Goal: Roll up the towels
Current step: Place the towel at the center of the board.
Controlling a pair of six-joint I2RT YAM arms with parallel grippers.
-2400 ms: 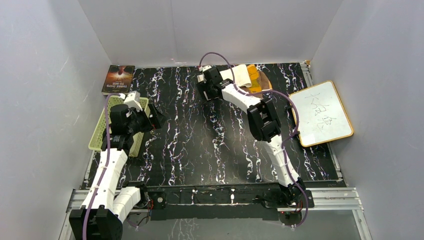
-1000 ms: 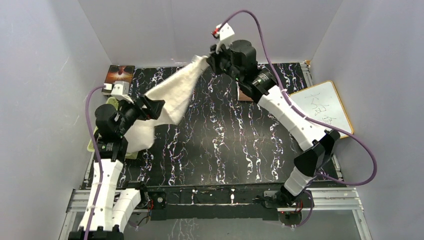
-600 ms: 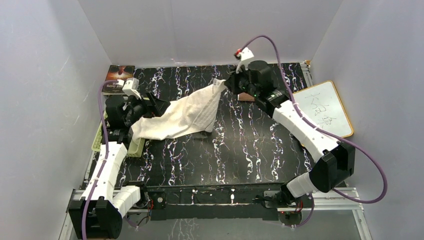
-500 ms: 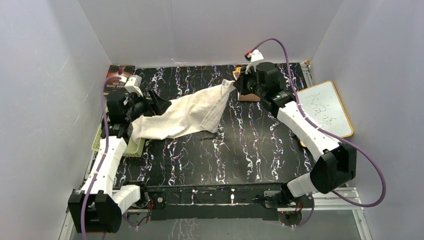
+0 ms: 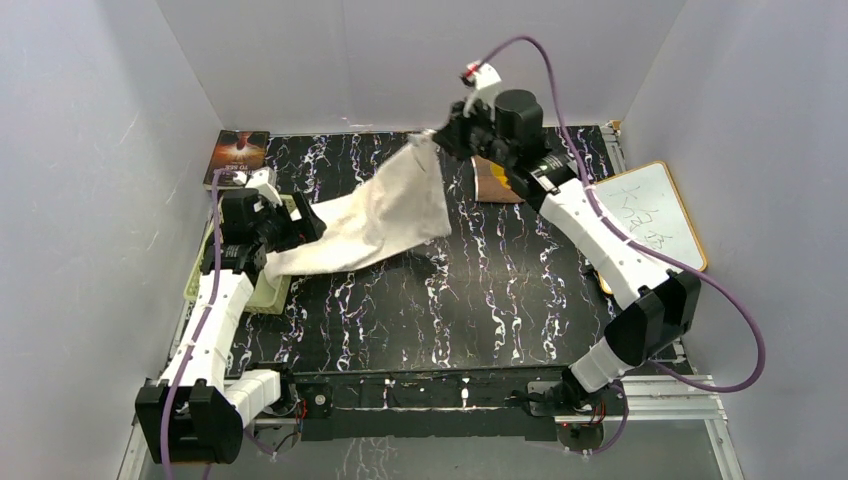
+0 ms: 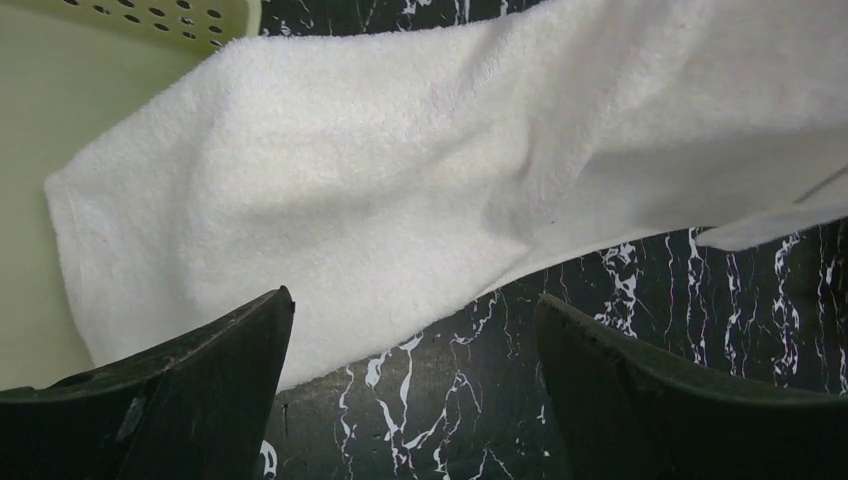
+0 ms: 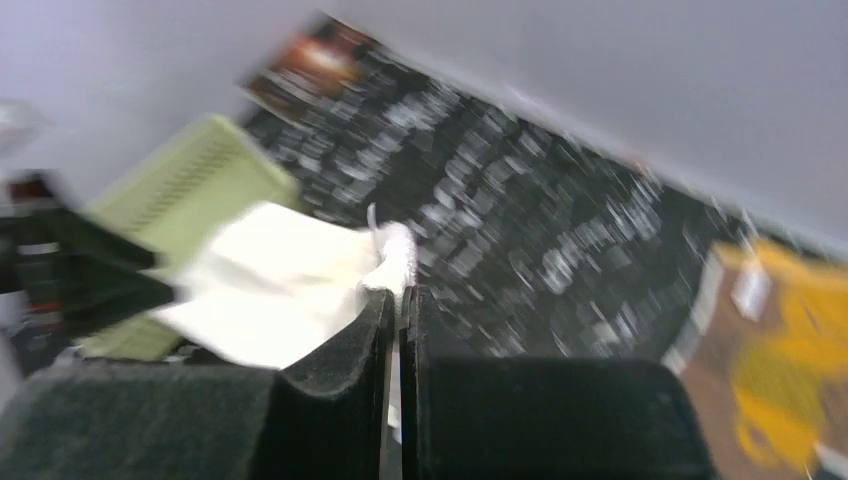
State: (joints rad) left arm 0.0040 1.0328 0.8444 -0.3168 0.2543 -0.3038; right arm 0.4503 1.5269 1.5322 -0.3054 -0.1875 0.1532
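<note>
Cream towel [image 5: 370, 225] is held stretched, long axis running from raised far-centre corner (pinched in the clamped R gripper [image 5: 432, 140]) down-left to basket [image 6: 40, 100]. L gripper [image 5: 298, 228] is spread wide there, gripping nothing.

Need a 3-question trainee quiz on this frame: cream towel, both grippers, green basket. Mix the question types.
1. True or false: the left gripper is clamped on the cream towel.
2. What holds the cream towel's raised corner? A) the right gripper B) the left gripper C) nothing, it lies flat
3. Fill in: the towel's lower end lies partly over the green ____.
Key: 1 false, its jaws stand open above the towel. 2 A. 3 basket.
</note>
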